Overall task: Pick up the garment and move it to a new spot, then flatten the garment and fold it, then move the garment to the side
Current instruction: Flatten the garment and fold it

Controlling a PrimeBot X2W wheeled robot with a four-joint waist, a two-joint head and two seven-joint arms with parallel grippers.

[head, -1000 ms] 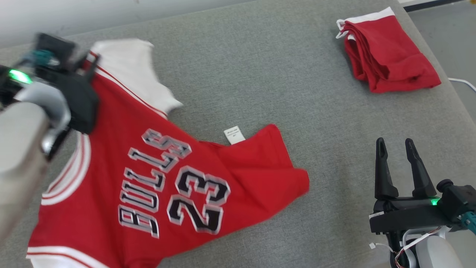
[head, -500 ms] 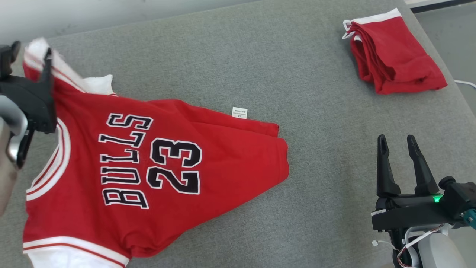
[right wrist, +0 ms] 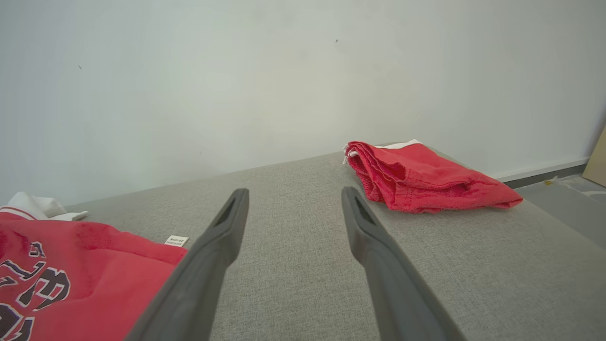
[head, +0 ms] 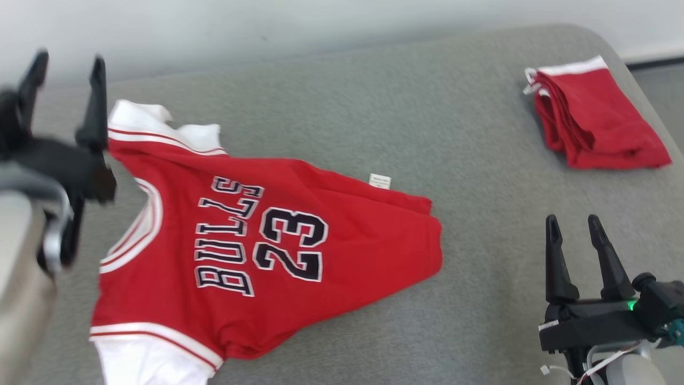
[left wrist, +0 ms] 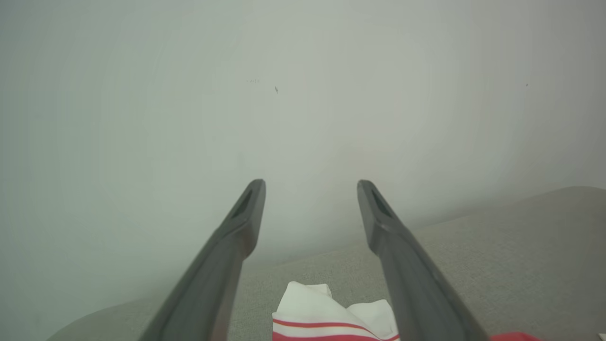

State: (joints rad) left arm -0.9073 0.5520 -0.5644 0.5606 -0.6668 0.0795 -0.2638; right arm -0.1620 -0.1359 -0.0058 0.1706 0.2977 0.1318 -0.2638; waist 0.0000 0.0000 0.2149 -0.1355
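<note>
Setting: bare indoor test room, lab-like rather than a home; evidence below.

Plain white wall, a few small marks on it; dark baseboard along its foot; smooth grey floor; edge of a tan board at the right of the right wrist view, kind unclear.

Work surface: table covered in grey woven fabric, corner rounded, standing near the wall; on it a red jersey spread out, and a folded red cloth well apart, toward the far right corner.
</note>
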